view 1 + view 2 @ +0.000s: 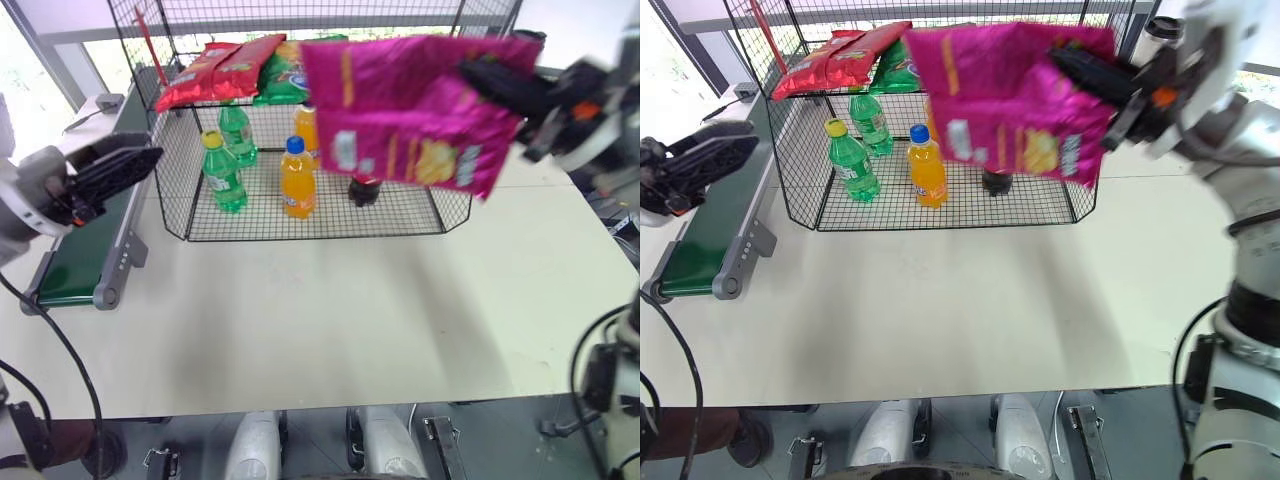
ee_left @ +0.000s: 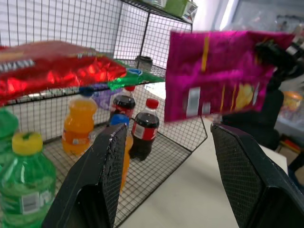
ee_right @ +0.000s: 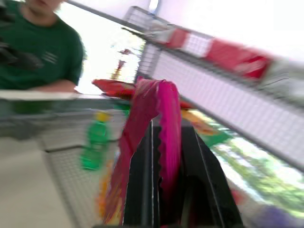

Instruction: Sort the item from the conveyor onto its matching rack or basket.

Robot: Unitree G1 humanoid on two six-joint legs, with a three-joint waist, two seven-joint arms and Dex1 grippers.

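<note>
The shiny magenta-pink chip bag is up in the air in front of the large black wire-mesh rack, its long axis running roughly level across the rack's front, sloping slightly down to the right, printed face toward the head camera. The right gripper with its two black fingers is clamped on the bag's upper right corner; the right wrist view shows the crimped pink edge pinched tight between the fingers. Over on the left, the left gripper hovers above the long dark-green conveyor belt, fingers partly open with nothing between them. Now the rack: on the upper grid shelf lie two red chip bags side by side, with a green chip bag beside them to the right. On the lower grid floor stand two green soda bottles, one behind the other, then two orange soda bottles, one in front and one partly hidden behind the pink bag, and dark cola bottles with red caps to the right. The rack and conveyor sit on a plain white table, and a person in a green shirt is seen in the right wrist view.
</note>
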